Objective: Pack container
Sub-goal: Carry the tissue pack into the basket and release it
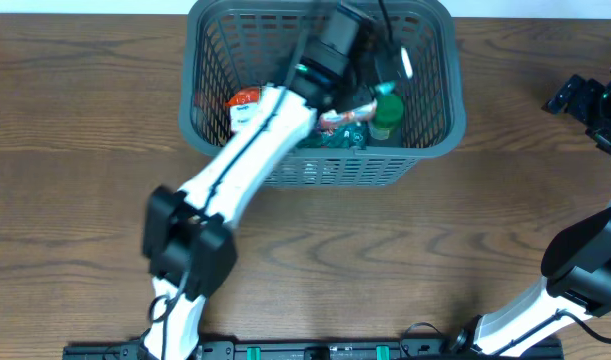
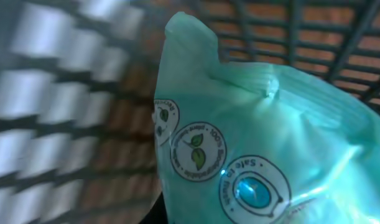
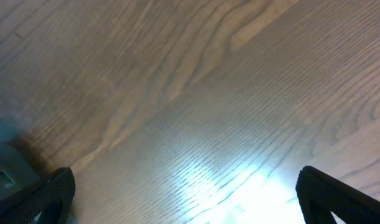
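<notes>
The container is a dark grey slotted basket at the table's far middle. My left arm reaches into it from the near left, and my left gripper hangs blurred over the basket's right half. In the left wrist view a teal plastic packet with round leaf stamps fills the frame, rising straight from the jaws, which are shut on it; the fingers themselves are hidden. The basket's lattice wall lies behind. My right gripper stands open above bare wood, far right of the basket, with nothing between its fingertips.
Inside the basket lie a red-and-white packet, a green bottle and some clear teal wrapping. The right arm rises along the table's right edge. A grey object shows at the right wrist view's left edge.
</notes>
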`<move>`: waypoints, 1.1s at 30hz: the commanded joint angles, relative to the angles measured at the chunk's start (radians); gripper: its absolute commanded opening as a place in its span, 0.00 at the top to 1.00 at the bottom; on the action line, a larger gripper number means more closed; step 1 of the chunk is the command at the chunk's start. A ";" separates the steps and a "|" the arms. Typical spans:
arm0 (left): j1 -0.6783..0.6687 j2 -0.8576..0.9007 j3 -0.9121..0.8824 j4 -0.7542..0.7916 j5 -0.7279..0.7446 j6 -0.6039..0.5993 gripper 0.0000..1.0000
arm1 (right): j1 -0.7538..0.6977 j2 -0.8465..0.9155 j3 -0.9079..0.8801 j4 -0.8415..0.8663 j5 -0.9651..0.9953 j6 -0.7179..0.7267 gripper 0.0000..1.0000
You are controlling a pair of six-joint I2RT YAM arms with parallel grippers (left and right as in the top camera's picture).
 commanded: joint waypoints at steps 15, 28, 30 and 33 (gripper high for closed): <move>-0.011 0.019 0.005 -0.163 0.052 -0.062 0.29 | -0.003 0.006 -0.003 -0.003 -0.007 0.010 0.01; 0.064 -0.225 0.006 -0.125 -0.024 -0.059 0.04 | -0.003 0.006 -0.003 0.001 -0.008 0.000 0.01; 0.104 -0.277 0.006 -0.124 -0.032 -0.063 0.02 | -0.002 0.006 -0.003 0.002 -0.011 -0.001 0.01; 0.169 -0.327 0.006 -0.128 -0.045 -0.104 0.01 | 0.006 0.005 -0.003 0.018 -0.063 -0.065 0.01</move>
